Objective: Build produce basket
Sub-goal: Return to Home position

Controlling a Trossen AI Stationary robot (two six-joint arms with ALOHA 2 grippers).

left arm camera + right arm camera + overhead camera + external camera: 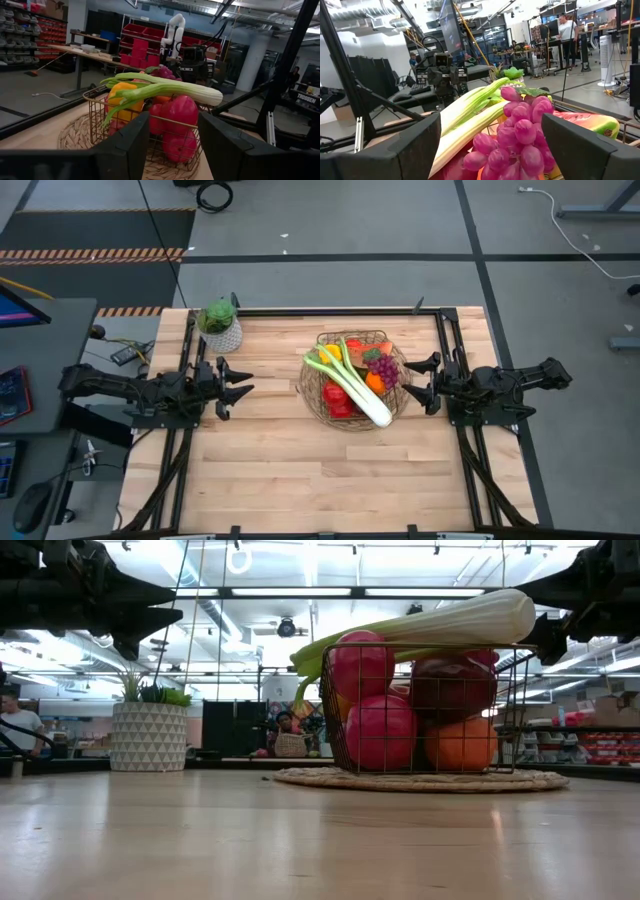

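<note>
Found bare pale wooden planks of the table (300, 470) nearest the front edge. Farther in, at mid-depth on the left side, saw the left gripper (243, 385) raised above the wood, two dark fingers spread apart and aimed at the middle. Saw the right gripper (412, 379) at the same depth on the right side, likewise lifted, fingers spread, tips near the basket's rim without touching it.

Between them, right of centre, found the rectangular, fairly deep, tan open-weave wire basket (365, 334) resting on a flat round woven straw mat (300, 778). Counted the produce inside:
- glossy red toy apples (380, 730) low on the near side
- a round orange fruit (462, 744) beside them
- a bunch of purple plastic grapes (384, 368) toward the right gripper
- a yellow toy pepper (122, 95) on the left side
- a red watermelon slice with yellow-green rind (580, 122) toward the far rim

Noted the long green-and-white toy leek (355, 388) laid slantwise across the top of the pile, white end over the near-right rim, green leaves toward the far left.

Beyond, at the far left corner, saw a small white patterned pot with a green plant (222, 332), well apart from the basket. Past the table, made out a workshop with red bins, desks and a few people.
</note>
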